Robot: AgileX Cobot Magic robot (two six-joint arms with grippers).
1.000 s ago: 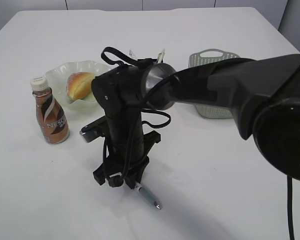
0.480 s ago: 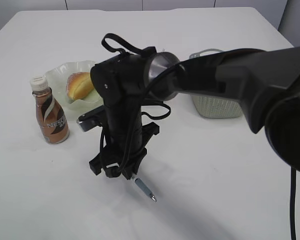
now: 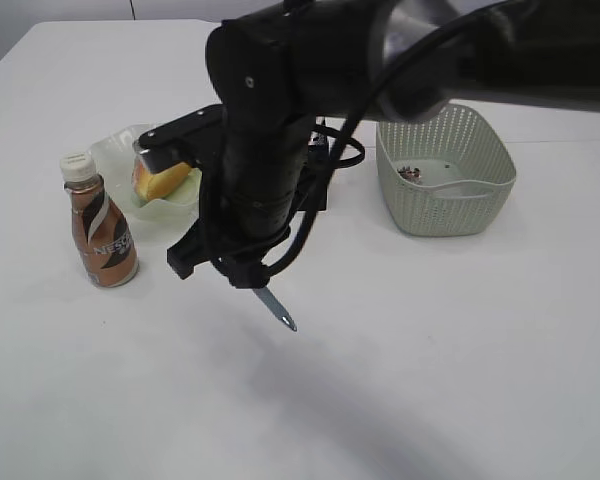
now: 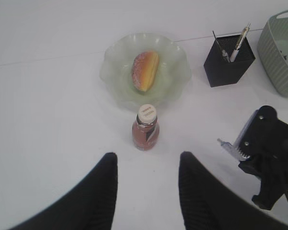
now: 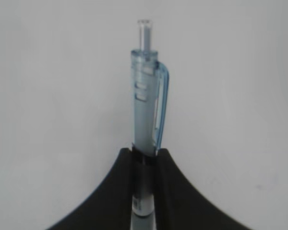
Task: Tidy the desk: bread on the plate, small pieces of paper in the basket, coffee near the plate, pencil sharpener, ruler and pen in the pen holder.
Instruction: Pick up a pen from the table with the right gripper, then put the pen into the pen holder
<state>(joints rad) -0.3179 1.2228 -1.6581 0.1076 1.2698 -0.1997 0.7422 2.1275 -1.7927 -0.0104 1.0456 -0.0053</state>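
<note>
My right gripper (image 3: 248, 278) is shut on a light-blue pen (image 3: 276, 308) and holds it in the air above the table, left of middle; the pen fills the right wrist view (image 5: 148, 115), clamped between the jaws (image 5: 145, 155). My left gripper (image 4: 146, 165) is open and empty, high above the table, with the coffee bottle (image 4: 145, 128) ahead of it. The bread (image 4: 145, 70) lies on the pale green plate (image 4: 115, 67). The black pen holder (image 4: 229, 61) holds a pen and another thin item. The coffee bottle (image 3: 100, 232) stands beside the plate (image 3: 115, 150).
A pale green basket (image 3: 445, 175) with small scraps inside stands at the right; its edge shows in the left wrist view (image 4: 280, 52). The right arm's body hides the pen holder in the exterior view. The white table (image 3: 430, 350) spreads in front.
My right gripper has lifted the pen off the table and moved up and back toward the plate and pen holder. The basket is now less hidden by the arm.
</note>
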